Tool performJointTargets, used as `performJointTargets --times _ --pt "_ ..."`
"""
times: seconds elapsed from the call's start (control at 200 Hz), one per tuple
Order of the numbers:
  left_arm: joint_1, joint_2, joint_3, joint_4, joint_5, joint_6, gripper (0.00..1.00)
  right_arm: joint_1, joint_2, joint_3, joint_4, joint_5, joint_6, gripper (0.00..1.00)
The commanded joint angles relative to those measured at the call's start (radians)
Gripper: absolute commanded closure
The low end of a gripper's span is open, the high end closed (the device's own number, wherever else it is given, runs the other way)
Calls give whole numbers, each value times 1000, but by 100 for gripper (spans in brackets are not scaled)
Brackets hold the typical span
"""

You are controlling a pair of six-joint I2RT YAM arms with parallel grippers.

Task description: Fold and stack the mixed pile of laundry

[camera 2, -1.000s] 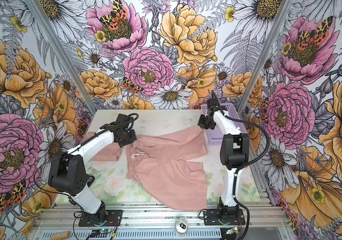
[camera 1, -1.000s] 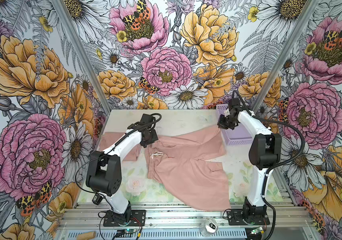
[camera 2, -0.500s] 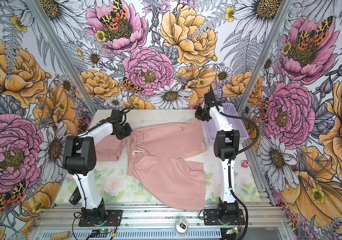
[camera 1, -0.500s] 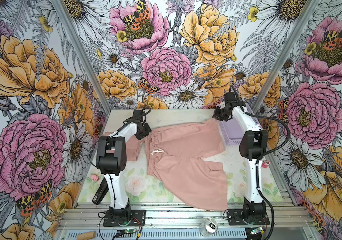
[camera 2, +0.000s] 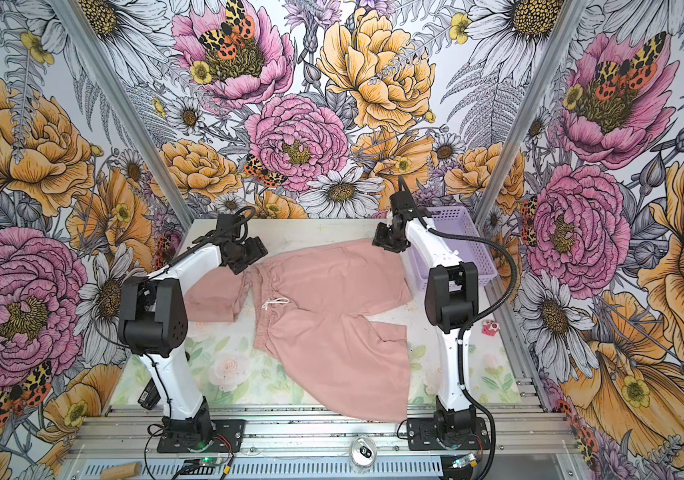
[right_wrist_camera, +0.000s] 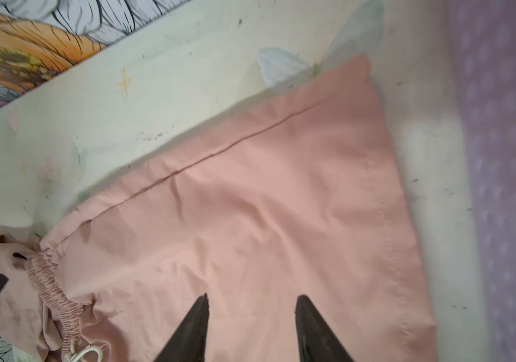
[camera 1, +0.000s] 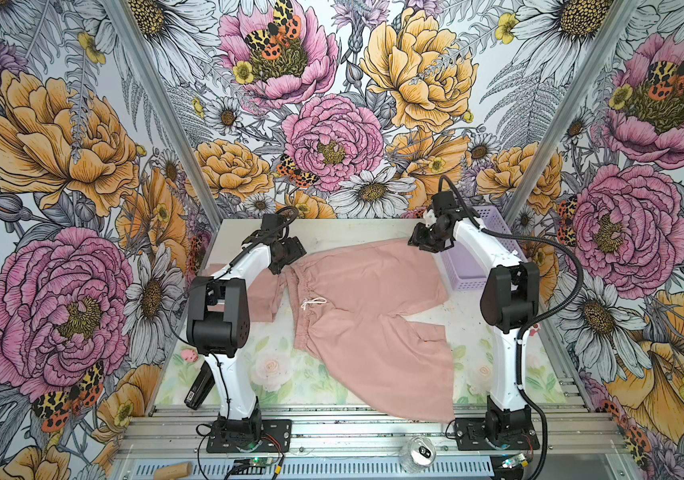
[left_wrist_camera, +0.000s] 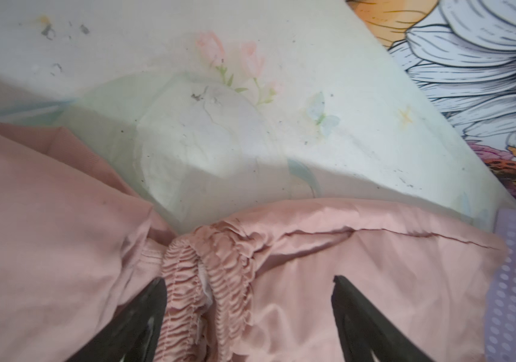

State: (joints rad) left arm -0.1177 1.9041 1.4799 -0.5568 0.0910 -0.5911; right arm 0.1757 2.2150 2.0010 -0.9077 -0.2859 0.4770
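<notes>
Pink shorts (camera 1: pixel 365 307) lie spread flat across the tabletop (camera 1: pixel 356 232). Left tool (left_wrist_camera: pixel 247 316), fingers wide apart, straddles the waistband; right tool (right_wrist_camera: pixel 250 326), parted and empty, hangs above the far leg. Risk: bunched elastic slips out when pinched, skewing the fold.

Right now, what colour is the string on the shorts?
White; the drawstring on the dusty-pink shorts shows best in a top view.

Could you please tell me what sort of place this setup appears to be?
Probably a robot test booth, not a home: two arms bolted to an aluminium rail, wall panels printed with flowers enclosing the table, and pink shorts spread beside a lavender basket.
</notes>
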Motion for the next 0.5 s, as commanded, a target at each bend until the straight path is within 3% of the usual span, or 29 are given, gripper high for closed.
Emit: performJointTargets --times 0.0,0.235,0.49 --pt "-63 -23 -28 -35 29 34 17 13 -8 -65 43 14 -1 52" --pt "-169 41 -66 -81 93 62 21 31 -80 -302 84 111 32 53" --pt "-150 173 36 -80 60 85 25 17 72 -174 84 166 26 59"
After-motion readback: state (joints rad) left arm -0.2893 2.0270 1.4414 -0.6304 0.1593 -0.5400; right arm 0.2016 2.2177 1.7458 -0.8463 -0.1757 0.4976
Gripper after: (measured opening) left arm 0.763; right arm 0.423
